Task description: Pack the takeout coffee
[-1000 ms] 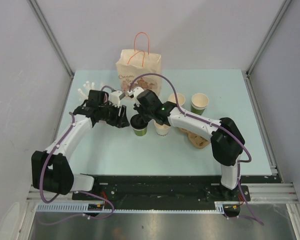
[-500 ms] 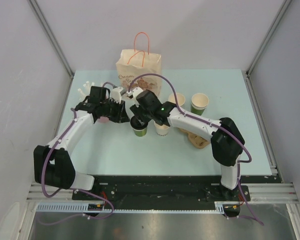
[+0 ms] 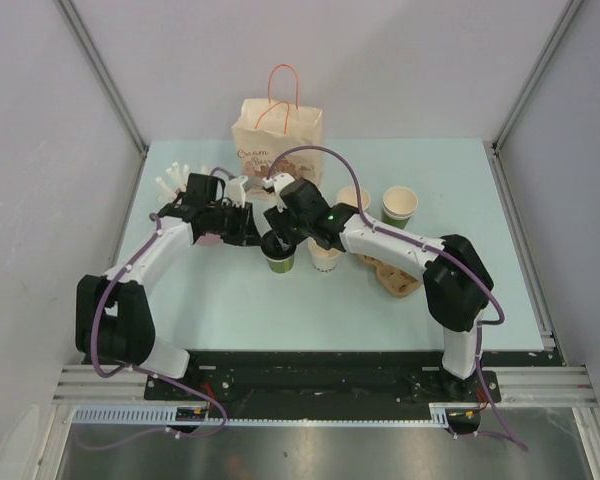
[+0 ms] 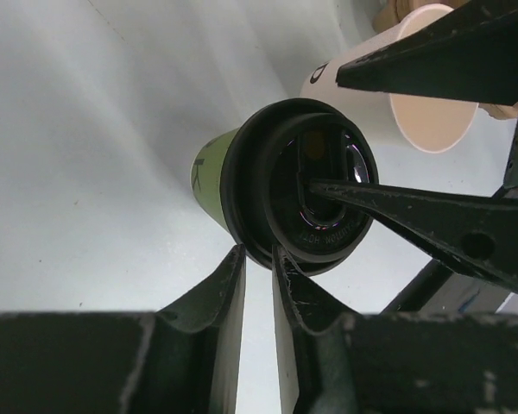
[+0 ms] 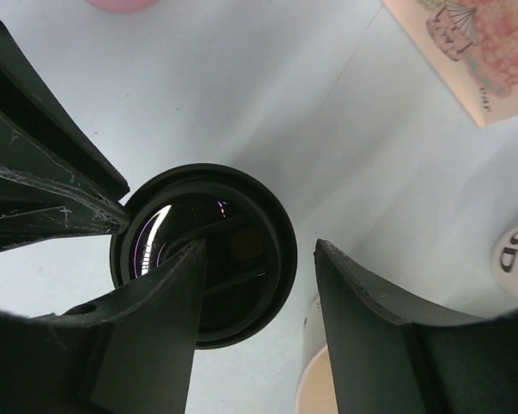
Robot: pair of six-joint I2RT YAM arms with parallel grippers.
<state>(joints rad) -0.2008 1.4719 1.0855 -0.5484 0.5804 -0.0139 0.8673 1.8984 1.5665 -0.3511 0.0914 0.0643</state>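
The takeout coffee in view is a dark green cup [image 3: 278, 262] with a black lid [image 4: 298, 194], standing mid-table. My left gripper [image 4: 257, 252] comes in from the left. Its jaws are drawn to a thin slit and its tips touch the lid's near rim. Whether they pinch the rim I cannot tell. My right gripper [image 5: 259, 247] hangs open just above the lid [image 5: 233, 216], one finger over the lid's middle and the other past its right edge. A lidless white cup [image 3: 325, 258] stands right beside the green one.
A paper bag [image 3: 278, 130] with orange handles stands at the back. A lidless white cup [image 3: 355, 198] and a lidless green cup [image 3: 400, 205] stand back right. A brown pulp tray [image 3: 395, 278] lies partly under the right arm. Small white pieces [image 3: 170, 182] lie at the back left.
My left gripper has slid right up to the lid's rim and its jaws have narrowed. My right gripper's jaws have spread apart above the lid.
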